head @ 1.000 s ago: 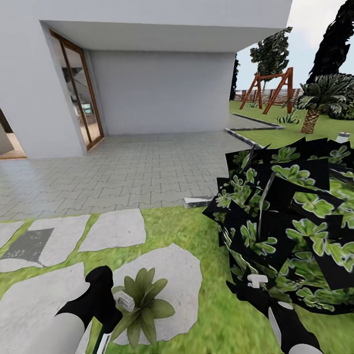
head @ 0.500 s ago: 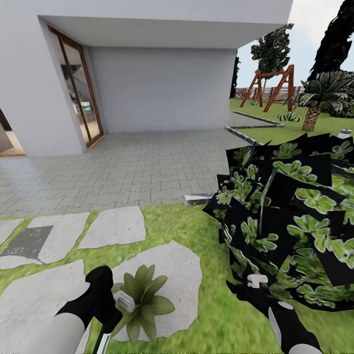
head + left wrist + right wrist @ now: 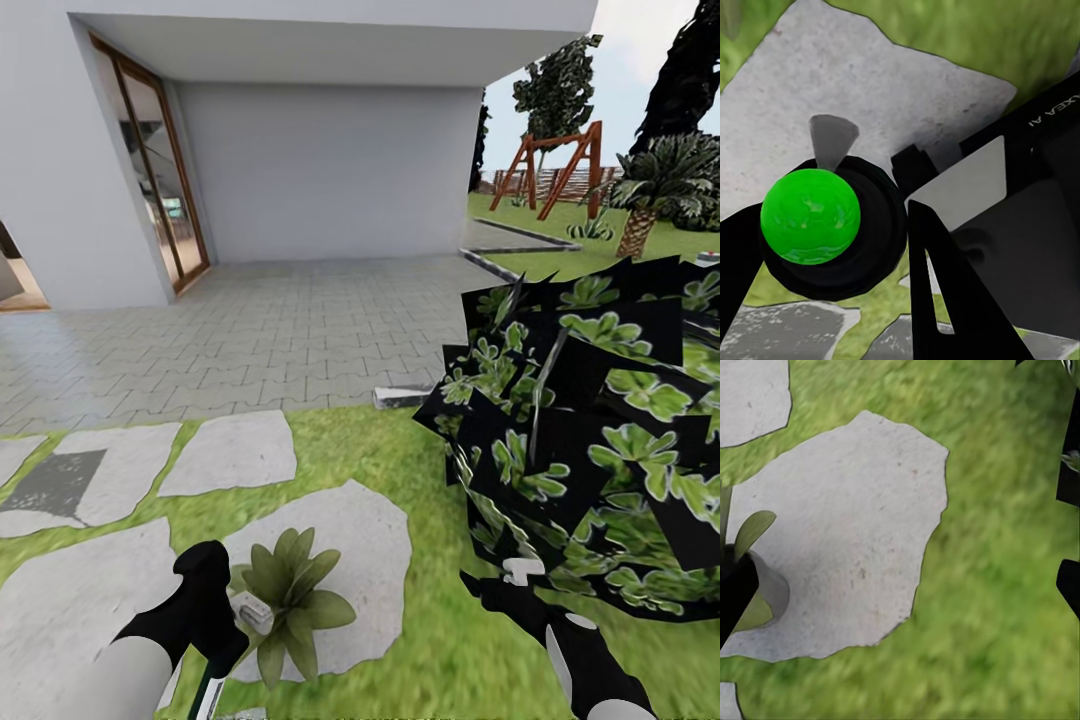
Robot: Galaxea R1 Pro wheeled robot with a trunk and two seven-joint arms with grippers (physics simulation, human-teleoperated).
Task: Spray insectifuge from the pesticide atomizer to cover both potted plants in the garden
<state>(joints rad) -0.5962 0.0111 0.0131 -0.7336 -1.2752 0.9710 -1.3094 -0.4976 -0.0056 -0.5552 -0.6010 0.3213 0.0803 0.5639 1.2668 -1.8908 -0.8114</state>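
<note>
From the head, the left gripper (image 3: 232,612) holds the pesticide atomizer (image 3: 253,611) just beside a potted plant (image 3: 290,598) on a stepping stone (image 3: 370,560), so pickup looks done and spraying remains. The left wrist shows fingers (image 3: 945,300) pinching a green-capped body (presumably the atomizer). The right gripper (image 3: 512,580) sits against a bush (image 3: 590,440); I cannot tell its state.

Left gripper (image 3: 240,612): beside potted plant (image 3: 290,598), atomizer (image 3: 253,610) at its tip
Plant: on stepping stone (image 3: 345,545)
Right: dark bush (image 3: 590,440)
Behind: paved patio (image 3: 270,340)
</note>
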